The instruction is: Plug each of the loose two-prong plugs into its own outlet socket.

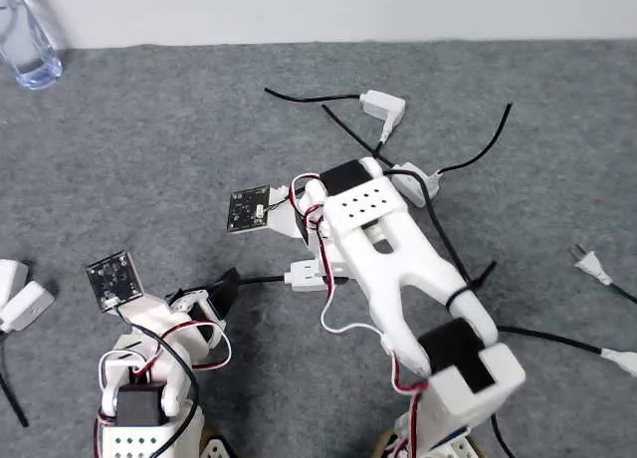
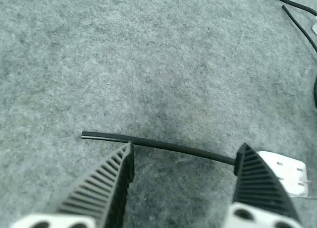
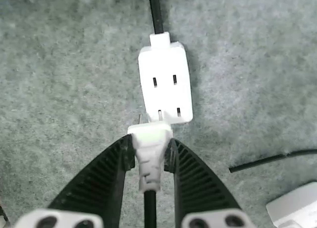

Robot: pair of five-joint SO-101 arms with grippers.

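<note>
Well, in the high view a white outlet block (image 1: pixel 307 276) is seen on the grey counter (image 1: pixel 149 149), tucked under the front of the longer arm (image 1: pixel 398 249). Its short black cord (image 1: pixel 261 278) is laid out towards the other arm. A loose plug (image 1: pixel 591 264) is spotted well apart from it, near the counter's right edge, with no socket anywhere close.

Over to the left wrist view: the left claw (image 2: pixel 187 148) is spread wide with nothing gripped. It is hung just above the cord (image 2: pixel 158 144), and the outlet block (image 2: pixel 290 172) is seen beside one finger.

Now the right wrist view: the right claw (image 3: pixel 148 143) is clamped on a white held plug (image 3: pixel 148 134). The plug's front is brought against the near edge of the outlet block (image 3: pixel 165 84), whose slots are all seen empty. So no plug is judged seated yet. The first insertion is only lined up, and the loose plug is left to be done.
</note>
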